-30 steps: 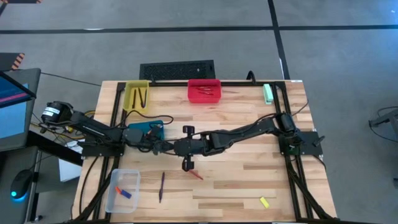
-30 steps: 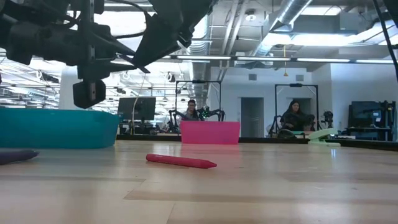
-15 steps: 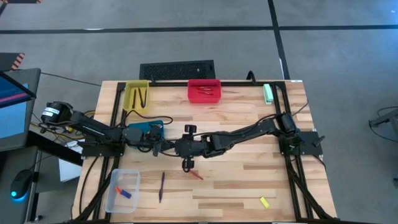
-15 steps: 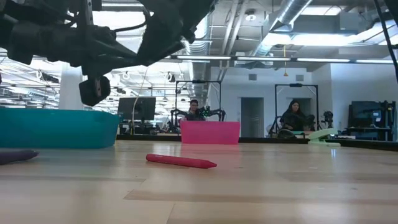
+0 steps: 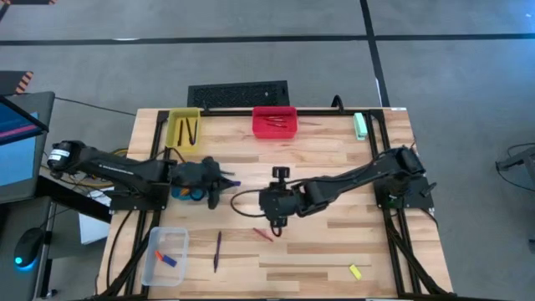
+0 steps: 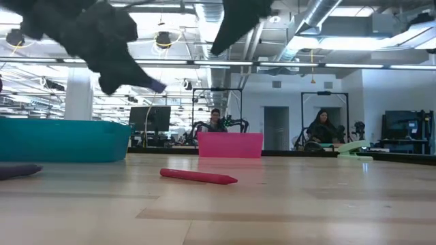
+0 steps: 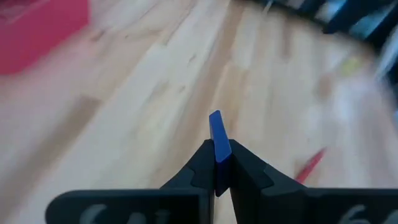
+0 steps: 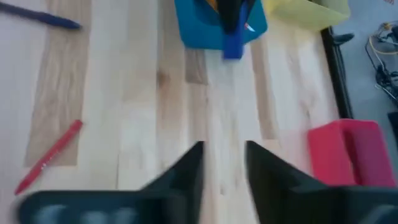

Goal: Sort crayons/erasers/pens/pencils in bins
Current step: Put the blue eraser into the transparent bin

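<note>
My left gripper [image 5: 216, 180] hovers over the teal bin [image 5: 185, 191], shut on a blue stick, by its look a pen [image 7: 216, 127], whose free end [image 5: 232, 182] points toward the table's right. My right gripper [image 5: 274, 224] hangs open above the table's middle, with nothing between its fingers [image 8: 224, 165]. A red crayon [image 5: 264, 234] lies flat on the wood just beneath it. Nearer the front a purple pen [image 5: 217, 251] lies flat, and a yellow eraser [image 5: 355, 271] sits at the front right. My left gripper pinches the blue pen between its two fingers [image 7: 217, 163]. The pen runs along the fingers, and its free end [image 8: 233, 43] sticks out past their tips. It is lifted clear of the table, slanting a little downward.
The yellow bin [image 5: 184, 128] and the red bin [image 5: 275, 121] stand at the far edge, each with sticks inside. The clear bin [image 5: 165, 255] at the front left holds small pieces. A green block [image 5: 360, 125] lies at the far right.
The two grippers, close together over the middle a second ago, have parted. My right gripper has drawn back toward the table's right edge. My left gripper has shifted and rolled, carrying the blue pen over the teal bin.
</note>
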`<state>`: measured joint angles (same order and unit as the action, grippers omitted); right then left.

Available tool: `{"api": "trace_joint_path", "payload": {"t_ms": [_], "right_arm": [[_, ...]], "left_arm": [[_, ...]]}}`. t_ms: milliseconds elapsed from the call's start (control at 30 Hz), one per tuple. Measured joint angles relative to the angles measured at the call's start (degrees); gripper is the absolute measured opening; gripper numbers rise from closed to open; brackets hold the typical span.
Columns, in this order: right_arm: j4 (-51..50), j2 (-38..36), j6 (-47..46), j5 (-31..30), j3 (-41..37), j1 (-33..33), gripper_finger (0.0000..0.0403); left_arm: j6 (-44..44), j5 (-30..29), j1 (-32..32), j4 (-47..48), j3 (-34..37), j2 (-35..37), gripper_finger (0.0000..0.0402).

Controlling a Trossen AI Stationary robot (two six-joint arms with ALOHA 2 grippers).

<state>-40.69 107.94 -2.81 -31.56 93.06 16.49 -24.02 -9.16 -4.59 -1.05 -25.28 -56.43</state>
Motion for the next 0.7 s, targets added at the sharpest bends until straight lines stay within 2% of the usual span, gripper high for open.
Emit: {"api": "trace_joint_path", "payload": {"t_ms": [100,167,300,400,533,700], "right_arm": [[9.3,-2.8,-0.6,1.0,-9.1,0.4,0.0042],[16.5,-4.7,-0.6,2.6,-15.4,0.5,0.0012],[29.2,-7.9,-0.6,3.1,-24.9,0.8,0.0019],[34.8,-9.7,-0.7,3.5,-28.7,0.8,0.0015],[38.6,-9.9,0.1,3.4,-31.8,1.7,0.0004],[41.9,-9.3,-0.3,3.5,-34.6,2.6,0.0007]], "left_arm": [[4.8,-1.8,-1.5,14.3,-7.2,0.3,0.0014],[7.2,-1.7,-3.0,24.8,-12.3,0.3,0.0014],[8.4,-2.1,-7.1,45.3,-23.2,-0.5,0.0014],[5.5,1.3,-11.4,56.1,-29.7,-1.0,0.0014],[-4.4,8.1,-19.4,65.7,-34.6,-1.0,0.0014],[-26.7,12.4,-31.6,74.1,-33.5,-1.0,0.0014]]}}
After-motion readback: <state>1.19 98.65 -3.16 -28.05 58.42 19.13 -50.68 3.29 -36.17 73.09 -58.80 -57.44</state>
